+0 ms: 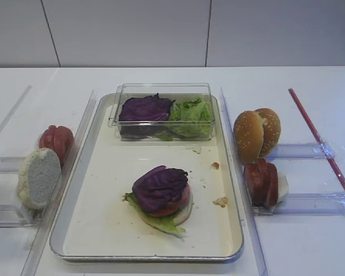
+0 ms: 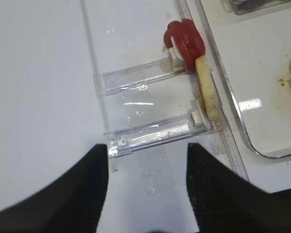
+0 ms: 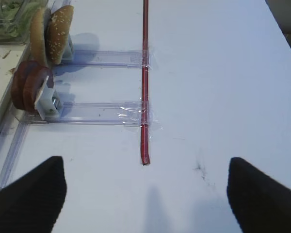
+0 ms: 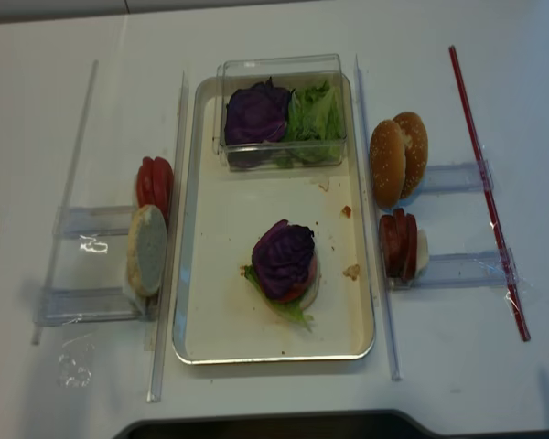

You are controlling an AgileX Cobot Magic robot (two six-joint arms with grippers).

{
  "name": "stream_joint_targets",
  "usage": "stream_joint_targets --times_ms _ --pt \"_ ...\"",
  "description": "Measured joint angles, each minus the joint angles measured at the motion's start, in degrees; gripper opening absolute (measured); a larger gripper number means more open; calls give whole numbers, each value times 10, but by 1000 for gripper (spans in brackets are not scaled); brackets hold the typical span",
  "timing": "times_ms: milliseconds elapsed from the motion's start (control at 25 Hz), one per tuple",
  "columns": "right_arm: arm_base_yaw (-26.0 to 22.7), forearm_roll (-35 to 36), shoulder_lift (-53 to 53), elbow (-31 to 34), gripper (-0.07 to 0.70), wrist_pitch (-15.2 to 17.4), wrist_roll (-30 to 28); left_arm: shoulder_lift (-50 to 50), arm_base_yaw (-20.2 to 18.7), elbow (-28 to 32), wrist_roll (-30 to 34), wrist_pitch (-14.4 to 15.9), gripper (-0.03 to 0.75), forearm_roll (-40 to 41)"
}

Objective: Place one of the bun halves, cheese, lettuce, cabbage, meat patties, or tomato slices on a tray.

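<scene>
left gripper (image 2: pixel 148 189): fingers spread apart with nothing between them, hanging over the bare table just short of the left racks
right gripper (image 3: pixel 145 194): also spread wide and empty, over open white table on the far right, well away from the food
stack on the tray (image 1: pixel 161 198): bun base, lettuce (image 1: pixel 161 221), a red slice, and a purple cabbage leaf (image 1: pixel 160 187) on top, sitting in the near-middle of the tray (image 1: pixel 103 230)
step in hand, my guess: nothing is being carried, so the next layer needs fetching. The white-faced bun half (image 1: pixel 39 177) stands on edge in the near left rack (image 2: pixel 155 133), right in front of the left arm, so that's the easy pick
how to do it well: come down over the bun's edge, pinch across its thickness, lift straight up before swinging right, since the tray rim and a long clear rail run right beside it
tomato slices (image 1: pixel 56 141): upright in the next rack back, just behind that bun, so don't knock them
right side: meat patties (image 1: pixel 261 181) and two sesame bun halves (image 1: pixel 256 133) standing in their racks, touching the tray's right rail
room: open cream surface all round the stack, few crumbs to the right of it
far end: clear box (image 1: pixel 164 112) with more cabbage and lettuce takes up the back of the tray
red strip (image 1: pixel 319 141): taped across the right racks, out of the way
</scene>
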Motion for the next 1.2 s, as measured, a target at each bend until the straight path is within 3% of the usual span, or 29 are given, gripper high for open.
stream_joint_targets --times_ms 200,640,1200 --pt "0 -1 0 0 692 0 1 -101 0 95 -15 -46 378 1" --pt "0 -1 0 0 692 0 1 -286 0 274 -63 -87 378 1" --pt "0 -1 0 0 692 0 1 -398 0 283 -75 -100 377 1"
